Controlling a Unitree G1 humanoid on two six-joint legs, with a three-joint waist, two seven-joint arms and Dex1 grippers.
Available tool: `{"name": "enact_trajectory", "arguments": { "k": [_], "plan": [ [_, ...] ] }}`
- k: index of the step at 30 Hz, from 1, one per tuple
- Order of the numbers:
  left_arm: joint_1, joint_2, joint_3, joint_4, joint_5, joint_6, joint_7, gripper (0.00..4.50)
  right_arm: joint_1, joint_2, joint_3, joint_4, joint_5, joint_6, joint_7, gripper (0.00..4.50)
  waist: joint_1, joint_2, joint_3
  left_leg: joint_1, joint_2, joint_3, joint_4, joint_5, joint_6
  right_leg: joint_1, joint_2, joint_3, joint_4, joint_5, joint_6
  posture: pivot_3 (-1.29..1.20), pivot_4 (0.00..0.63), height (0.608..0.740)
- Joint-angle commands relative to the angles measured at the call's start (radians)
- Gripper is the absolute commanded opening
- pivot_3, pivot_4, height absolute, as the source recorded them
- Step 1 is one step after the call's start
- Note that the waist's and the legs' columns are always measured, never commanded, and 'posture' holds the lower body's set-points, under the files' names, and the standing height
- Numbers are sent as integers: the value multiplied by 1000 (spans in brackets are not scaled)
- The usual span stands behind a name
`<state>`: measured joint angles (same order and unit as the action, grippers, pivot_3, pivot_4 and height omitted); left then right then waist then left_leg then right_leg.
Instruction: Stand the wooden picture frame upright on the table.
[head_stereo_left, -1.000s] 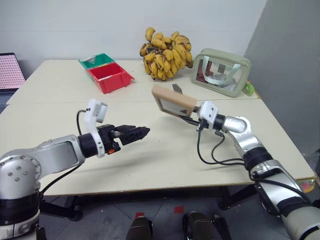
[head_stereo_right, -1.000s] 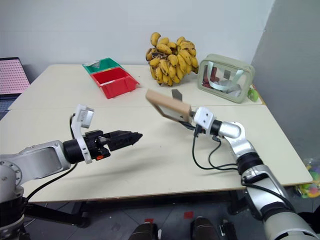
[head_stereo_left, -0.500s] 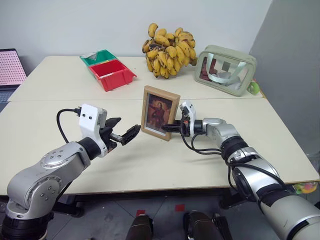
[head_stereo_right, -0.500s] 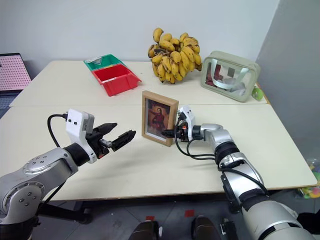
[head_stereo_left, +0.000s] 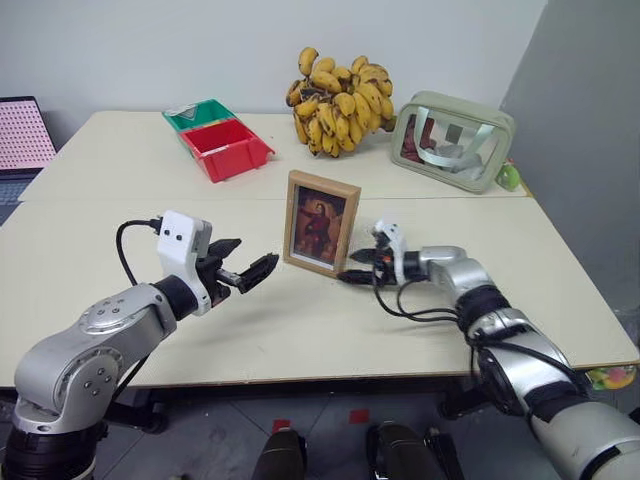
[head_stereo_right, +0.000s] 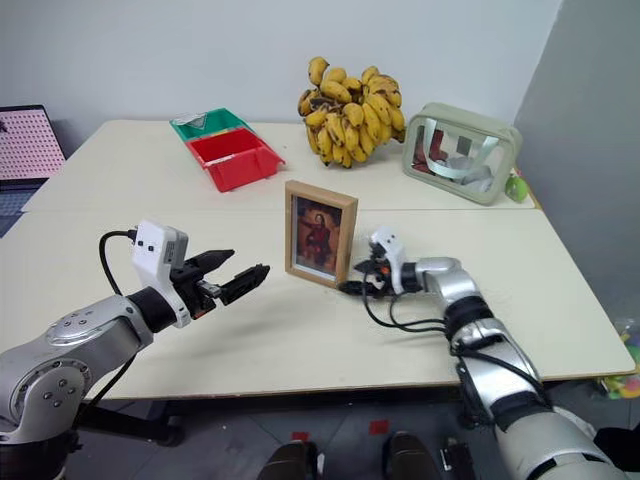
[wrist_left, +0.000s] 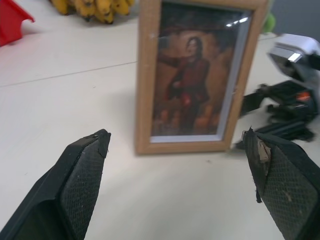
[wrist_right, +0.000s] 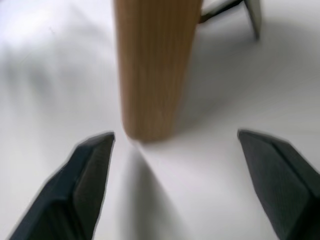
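Note:
The wooden picture frame stands upright near the middle of the table, its dark reddish portrait facing me. My right gripper is open, low over the table just right of the frame's bottom corner and apart from it. In the right wrist view the frame's light-wood side edge rises ahead of that gripper, with the fold-out stand behind. To the frame's left my left gripper is open and holds nothing. Its fingers flank the frame's front from a short distance.
A bunch of bananas, a red bin with a green bin behind it, and a pale green clear-windowed pouch stand along the back of the table. A seam crosses the tabletop behind the frame.
Earlier my right gripper held the frame tilted in the air. It set the frame down upright, then opened and drew back low to the right. The left gripper moved a short way sideways and down.

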<state>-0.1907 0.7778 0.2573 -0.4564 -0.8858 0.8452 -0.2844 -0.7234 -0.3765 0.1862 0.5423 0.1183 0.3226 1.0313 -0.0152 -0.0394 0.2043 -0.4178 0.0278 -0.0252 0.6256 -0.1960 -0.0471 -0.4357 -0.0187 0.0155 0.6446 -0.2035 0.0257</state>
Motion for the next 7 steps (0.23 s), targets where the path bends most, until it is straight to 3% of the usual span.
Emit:
{"name": "enact_trajectory", "arguments": {
  "k": [1,4,7],
  "plan": [
    [-49,55,48,50,27,-4,-67,4500,173,-90,-108,-590,53,353,-138,4462,5,0,0,0,0,0,0,0,0,-1,0,0,0,0,0,0,150,740],
    [-72,113,71,116,39,-5,-147,4500,176,-38,-238,-889,184,658,-258,4462,-16,1,1,-2,1,1,1,0,0,-4,0,0,2,-1,-1,0,150,740],
    [-89,177,60,157,46,3,-253,4500,156,-4,-267,-1019,222,790,-337,4462,-25,1,1,3,4,1,1,0,-1,-5,1,-1,3,1,-3,0,150,740]
  ]
}}
